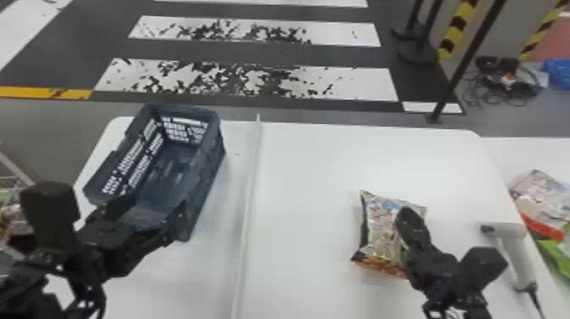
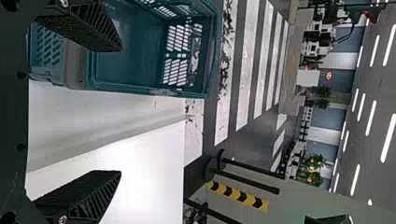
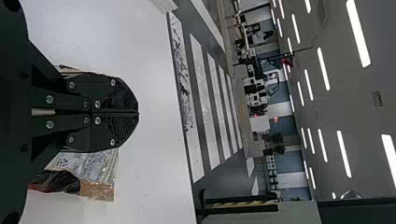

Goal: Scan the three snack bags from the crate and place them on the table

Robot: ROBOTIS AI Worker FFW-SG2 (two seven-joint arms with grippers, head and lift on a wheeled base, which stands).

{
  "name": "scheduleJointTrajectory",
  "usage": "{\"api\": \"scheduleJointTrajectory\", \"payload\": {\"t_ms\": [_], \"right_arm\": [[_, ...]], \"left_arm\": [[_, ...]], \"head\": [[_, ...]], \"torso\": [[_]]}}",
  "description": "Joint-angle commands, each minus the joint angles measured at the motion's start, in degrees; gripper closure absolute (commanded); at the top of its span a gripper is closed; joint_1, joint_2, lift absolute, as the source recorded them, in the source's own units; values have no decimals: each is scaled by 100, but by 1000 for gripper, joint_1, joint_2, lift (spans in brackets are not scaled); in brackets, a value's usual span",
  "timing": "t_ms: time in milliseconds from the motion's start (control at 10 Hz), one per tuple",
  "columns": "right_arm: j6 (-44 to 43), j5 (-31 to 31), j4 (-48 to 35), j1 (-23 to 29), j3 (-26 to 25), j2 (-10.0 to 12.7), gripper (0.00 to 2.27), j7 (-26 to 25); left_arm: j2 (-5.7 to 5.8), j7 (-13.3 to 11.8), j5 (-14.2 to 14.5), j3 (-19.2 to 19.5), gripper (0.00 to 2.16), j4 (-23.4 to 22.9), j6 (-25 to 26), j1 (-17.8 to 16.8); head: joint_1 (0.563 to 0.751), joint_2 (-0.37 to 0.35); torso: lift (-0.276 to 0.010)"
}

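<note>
1. Snack bag (image 1: 379, 229) lies on the right half of the worktop (image 1: 318, 169), between the crate (image 1: 205, 169) and the scanner (image 1: 515, 250), which rests by the right edge.
2. My right gripper (image 3: 135, 113) is over the bag's right side, fingers together with nothing seen between them; I cannot tell whether they touch the film.
3. My left gripper (image 2: 120, 111) is at the crate's near end, fingers apart.
4. A red-and-white bag (image 1: 536, 199) and a green bag (image 1: 555, 254) lie past the right edge, so I judge this one is the last to scan.
5. To lift it, I should rise slightly, spread my fingers, straddle the filled middle and squeeze gently, since thin film could slip or crush.
6. If scanning comes first, I should keep its code flat, unshaded by my fingers.
</note>
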Motion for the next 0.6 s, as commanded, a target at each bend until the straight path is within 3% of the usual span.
{"api": "scheduleJointTrajectory", "payload": {"t_ms": [0, 200, 500], "right_arm": [[-97, 57, 235, -64, 60, 7, 2017, 0], [-168, 162, 429, -108, 139, 78, 2017, -9], [-730, 655, 1404, -513, 271, 139, 2020, -9]], "left_arm": [[0, 14, -7, -85, 60, 113, 3, -106], [0, 14, 2, -208, 60, 324, -15, -282], [9, -21, 46, -225, 60, 587, -85, -466]], "head": [[695, -17], [695, -19], [695, -4]], "torso": [[-36], [-36], [-36]]}}
